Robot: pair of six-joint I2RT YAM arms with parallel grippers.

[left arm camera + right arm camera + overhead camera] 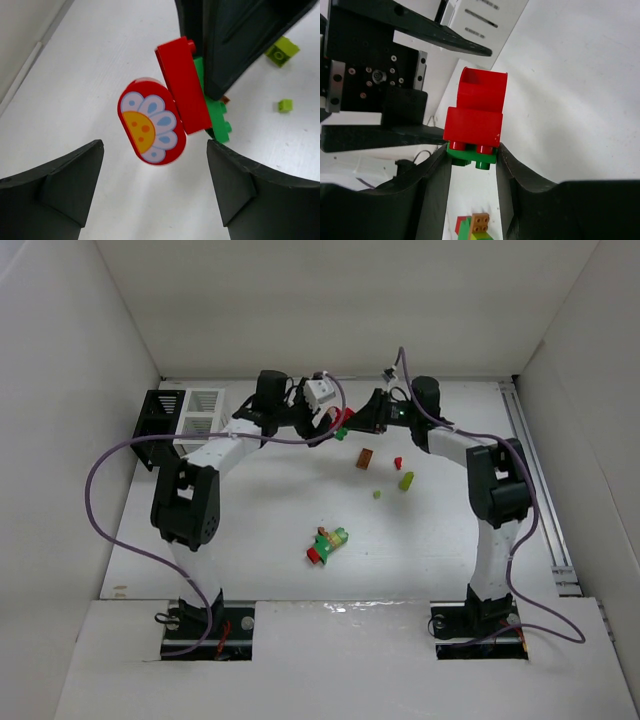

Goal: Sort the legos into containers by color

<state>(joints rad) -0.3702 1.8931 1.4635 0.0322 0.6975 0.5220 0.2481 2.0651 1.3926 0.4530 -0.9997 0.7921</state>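
My right gripper (472, 152) is shut on a small cluster, a green brick (470, 156) with a red brick (473, 125) on top, and holds it above the table at the back centre (341, 432). In the left wrist view the same cluster shows a red brick (184, 90), a green brick (217, 117) and a red oval piece with a flower print (150, 122). My left gripper (155, 150) is open and empty, its jaws just short of the cluster. The black bin (160, 418) and white bin (203, 410) stand at the back left.
Loose on the table are an orange-brown brick (366, 458), a small red brick (398, 462), a yellow-green brick (406, 480) and a tiny green one (377, 494). A mixed cluster (327, 543) lies nearer the front. White walls enclose the table.
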